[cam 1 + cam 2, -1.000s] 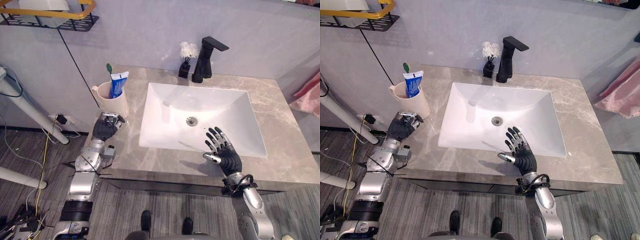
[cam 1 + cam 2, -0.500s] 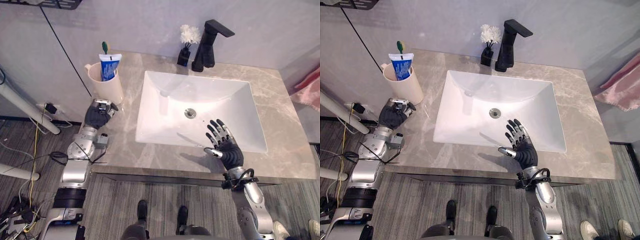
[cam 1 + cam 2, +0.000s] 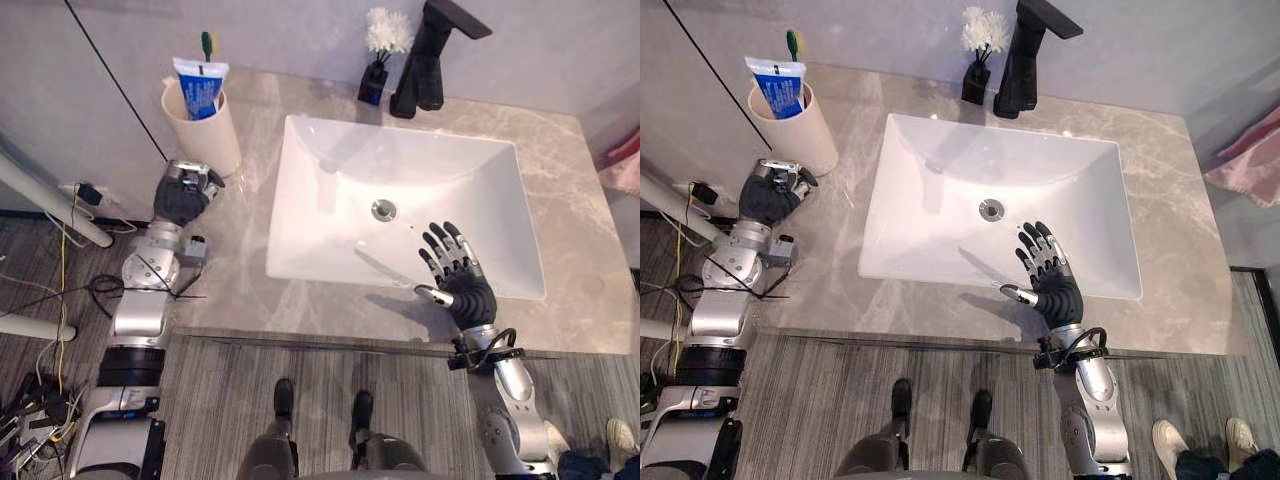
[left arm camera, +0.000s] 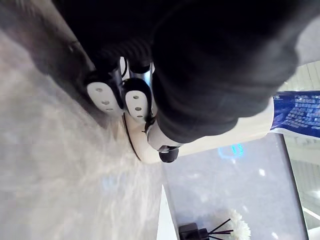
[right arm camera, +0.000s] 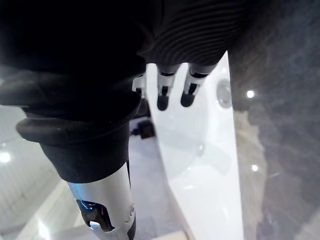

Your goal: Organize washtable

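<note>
A cream cup [image 3: 205, 135] stands at the back left of the grey marble counter [image 3: 330, 310], holding a blue toothpaste tube [image 3: 198, 88] and a green toothbrush [image 3: 207, 45]. My left hand [image 3: 182, 197] rests on the counter just in front of the cup's base [image 4: 235, 135], its fingers [image 4: 135, 102] curled with nothing in them. Above the front rim of the white sink [image 3: 330, 200] my right hand [image 3: 458, 280] hovers open, fingers [image 5: 162, 97] spread and pointing toward the drain [image 3: 383, 209].
A black faucet [image 3: 430, 55] and a small black vase of white flowers [image 3: 378, 60] stand behind the sink. A pink towel [image 3: 1250, 160] hangs at the right. A person's shoes [image 3: 1170, 440] show on the floor at lower right. White pipes [image 3: 40, 195] run left of the counter.
The whole picture has shifted, so the camera moved. Both hands keep their places: the left by the cup, the right over the sink's front rim.
</note>
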Motion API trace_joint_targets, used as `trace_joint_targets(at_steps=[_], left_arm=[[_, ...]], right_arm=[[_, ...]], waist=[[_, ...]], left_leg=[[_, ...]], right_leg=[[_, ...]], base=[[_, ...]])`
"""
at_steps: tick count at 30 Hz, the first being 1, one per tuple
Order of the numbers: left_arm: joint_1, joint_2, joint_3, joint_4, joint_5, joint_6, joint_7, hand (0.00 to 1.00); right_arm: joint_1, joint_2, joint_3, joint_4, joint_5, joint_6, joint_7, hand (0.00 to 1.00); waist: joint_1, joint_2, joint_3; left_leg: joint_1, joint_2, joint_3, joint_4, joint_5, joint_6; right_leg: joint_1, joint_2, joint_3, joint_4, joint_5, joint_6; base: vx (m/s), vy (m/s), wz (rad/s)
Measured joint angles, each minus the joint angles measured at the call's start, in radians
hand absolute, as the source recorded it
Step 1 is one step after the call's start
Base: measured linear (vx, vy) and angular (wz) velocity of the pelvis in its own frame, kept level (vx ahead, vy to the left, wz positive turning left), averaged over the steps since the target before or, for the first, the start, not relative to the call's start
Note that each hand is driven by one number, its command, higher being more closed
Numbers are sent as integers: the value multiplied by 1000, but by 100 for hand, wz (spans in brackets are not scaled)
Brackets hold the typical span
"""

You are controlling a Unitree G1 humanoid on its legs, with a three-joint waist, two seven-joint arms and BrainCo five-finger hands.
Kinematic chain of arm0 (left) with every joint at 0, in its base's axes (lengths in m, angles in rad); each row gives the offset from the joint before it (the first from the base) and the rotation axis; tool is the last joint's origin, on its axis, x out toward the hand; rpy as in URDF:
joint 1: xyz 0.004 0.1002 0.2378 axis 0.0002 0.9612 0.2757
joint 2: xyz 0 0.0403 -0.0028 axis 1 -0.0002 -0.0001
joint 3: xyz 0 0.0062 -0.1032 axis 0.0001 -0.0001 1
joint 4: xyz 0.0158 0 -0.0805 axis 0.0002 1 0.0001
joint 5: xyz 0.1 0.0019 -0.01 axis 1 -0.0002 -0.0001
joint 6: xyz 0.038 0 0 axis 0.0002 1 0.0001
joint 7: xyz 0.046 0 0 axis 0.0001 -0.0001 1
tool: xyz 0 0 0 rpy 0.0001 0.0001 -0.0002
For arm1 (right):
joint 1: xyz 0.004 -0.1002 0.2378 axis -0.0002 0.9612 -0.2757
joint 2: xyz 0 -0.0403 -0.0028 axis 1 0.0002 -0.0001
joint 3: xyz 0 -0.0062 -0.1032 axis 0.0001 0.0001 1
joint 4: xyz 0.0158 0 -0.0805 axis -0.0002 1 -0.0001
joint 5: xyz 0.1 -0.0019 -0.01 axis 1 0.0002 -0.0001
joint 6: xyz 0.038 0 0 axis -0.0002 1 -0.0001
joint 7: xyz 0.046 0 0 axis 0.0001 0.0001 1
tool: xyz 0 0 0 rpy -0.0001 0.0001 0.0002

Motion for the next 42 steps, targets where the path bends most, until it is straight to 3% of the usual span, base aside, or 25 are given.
trace_joint_targets(at_steps=[12,34,38,42], left_arm=[[-200,48,-55,97,-1,2,29,100],[-399,84,-98,240,-13,1,72,100],[-313,73,-83,154,-33,0,74,100],[19,-90,11,-116,-97,-32,69,100]], right_arm=[[-16,0,5,-37,19,-20,1,0],[-23,-20,25,-80,26,-38,1,0],[-22,-18,25,-49,36,-37,-1,0],[-20,-13,-10,-16,40,-39,-2,0]], waist=[[-4,-6,38],[-27,-25,74],[-27,-22,73],[-17,16,65]], left_leg=[[-24,-1,25,1,3,5],[-36,2,65,1,3,5],[-2,0,62,1,3,5],[25,-6,36,1,-1,10]], right_leg=[[-36,1,4,-2,25,-8],[-56,1,57,-39,58,-6],[-16,1,43,-46,58,-6],[24,-3,0,-46,53,-9]], base=[[16,14,-6],[38,13,-7],[49,16,7],[34,32,18]])
